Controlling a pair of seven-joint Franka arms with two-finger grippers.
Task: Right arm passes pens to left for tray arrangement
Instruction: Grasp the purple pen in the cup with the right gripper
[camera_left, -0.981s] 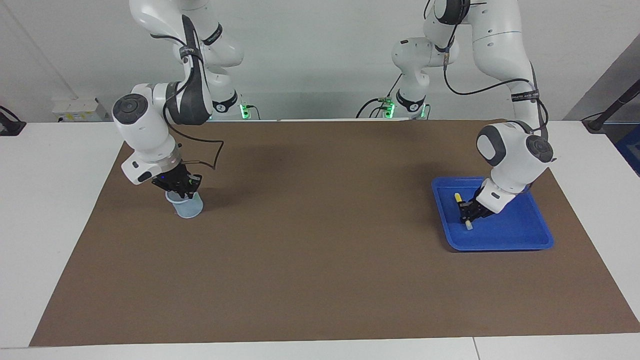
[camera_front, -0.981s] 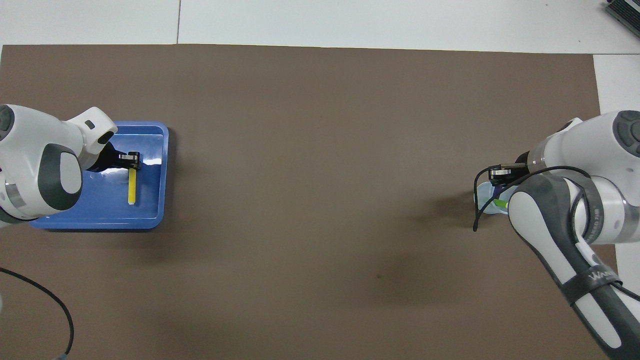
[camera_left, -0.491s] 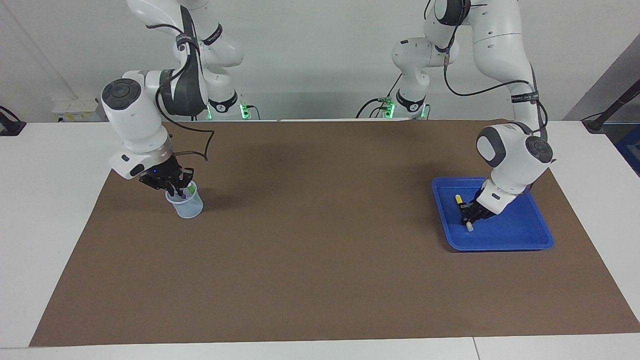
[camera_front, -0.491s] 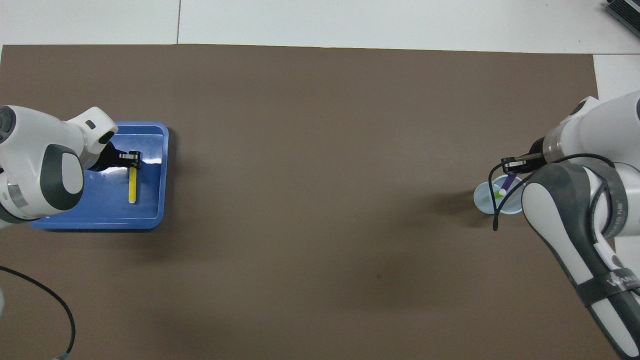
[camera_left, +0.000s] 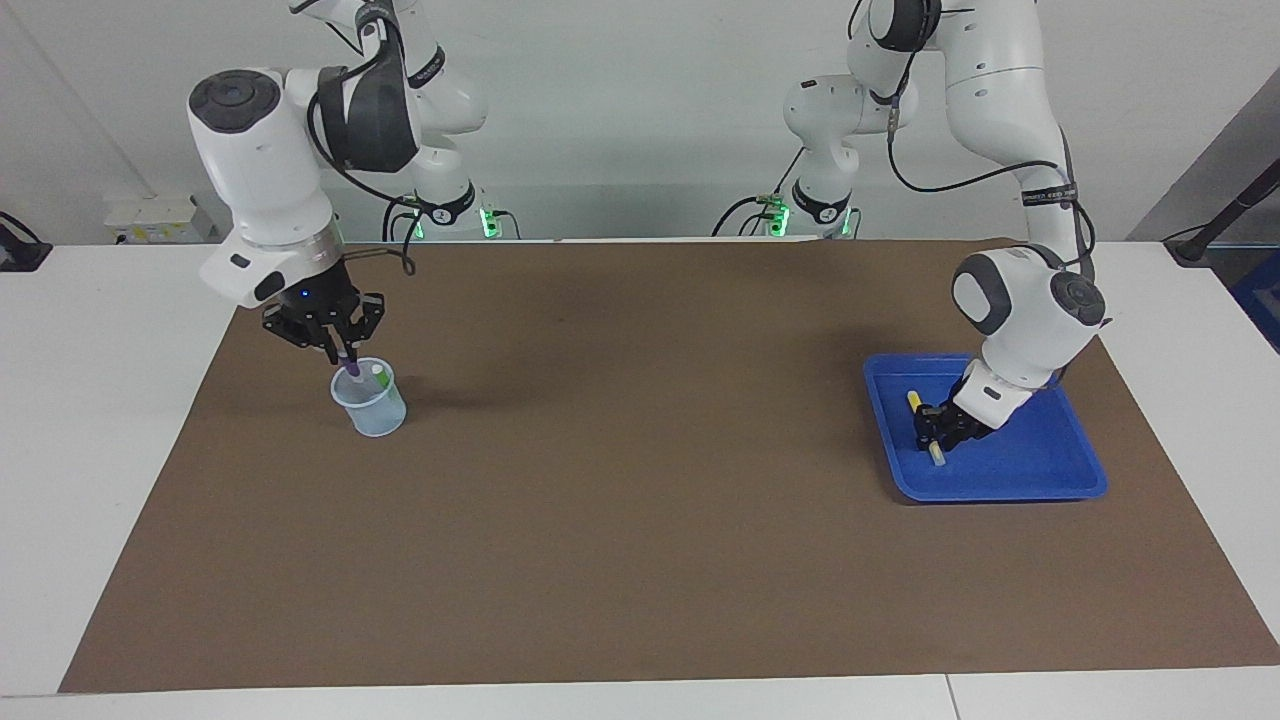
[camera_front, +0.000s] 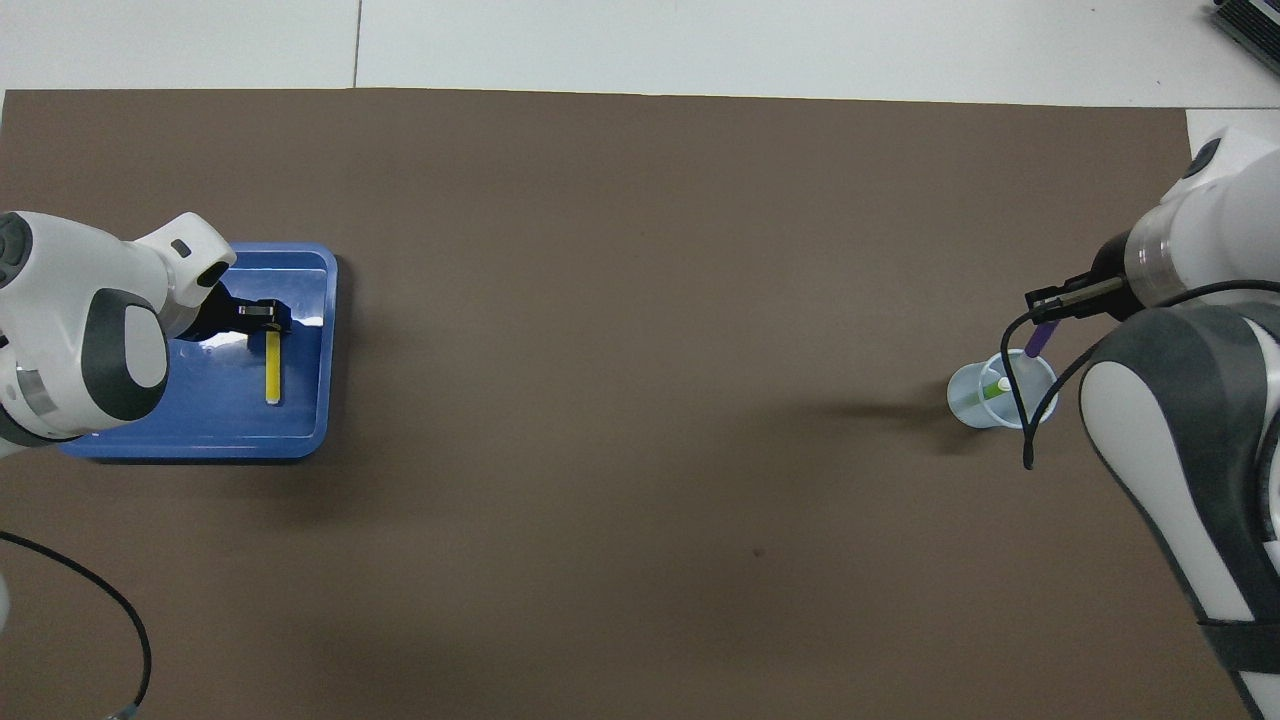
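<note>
Brown-covered tabletop: right hand (camera_left: 345, 352) pinching purple pen (camera_left: 351, 367) out of cup (camera_left: 370, 404) for handover; left hand (camera_left: 938, 428), grip unclear, over yellow pen (camera_left: 926, 425) in tray (camera_left: 1050, 462) near its end.

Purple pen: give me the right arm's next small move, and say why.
Probably raise the right gripper straight up a little. Its jaws are shut on the purple pen at its top, and the pen's lower end is already above the cup, clear of it; a little more height gives it more room to swing sideways. The left gripper is low in the tray at the yellow pen.
</note>
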